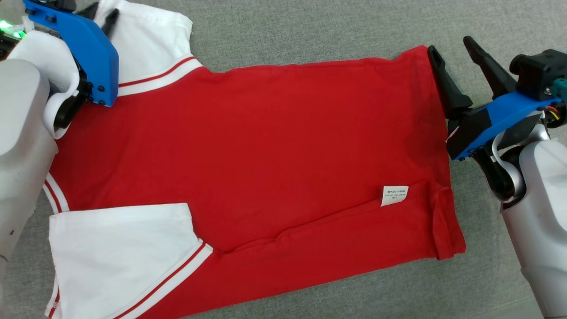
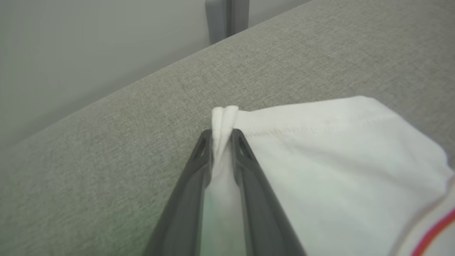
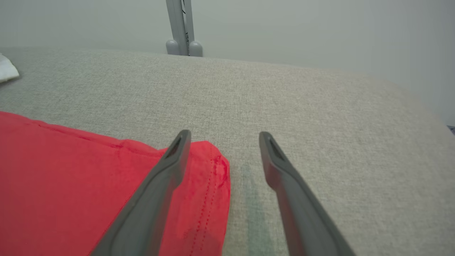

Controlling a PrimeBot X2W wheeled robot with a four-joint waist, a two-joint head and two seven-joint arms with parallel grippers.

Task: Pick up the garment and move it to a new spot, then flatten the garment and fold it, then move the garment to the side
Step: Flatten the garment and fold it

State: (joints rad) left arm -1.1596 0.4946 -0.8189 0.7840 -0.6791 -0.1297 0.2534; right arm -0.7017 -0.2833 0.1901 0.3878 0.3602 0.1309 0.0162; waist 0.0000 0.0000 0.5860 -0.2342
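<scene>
The garment [image 1: 266, 146], a red shirt with white sleeves and red-striped trim, lies spread flat on the grey fabric surface [image 1: 310, 26]. My left gripper [image 1: 104, 15] is at the far left sleeve. In the left wrist view its fingers [image 2: 223, 133] are shut on a bunched edge of the white sleeve [image 2: 337, 160]. My right gripper [image 1: 449, 46] is open at the shirt's far right hem corner. In the right wrist view one finger lies over the red corner [image 3: 209, 167] and the other over bare surface, with the gripper [image 3: 223, 135] spread wide.
A white care label [image 1: 393, 195] lies on the red cloth near the right hem. The near white sleeve [image 1: 119, 252] is flat at lower left. Beyond the surface's far edge stand a grey post [image 3: 181, 28] and a pale wall.
</scene>
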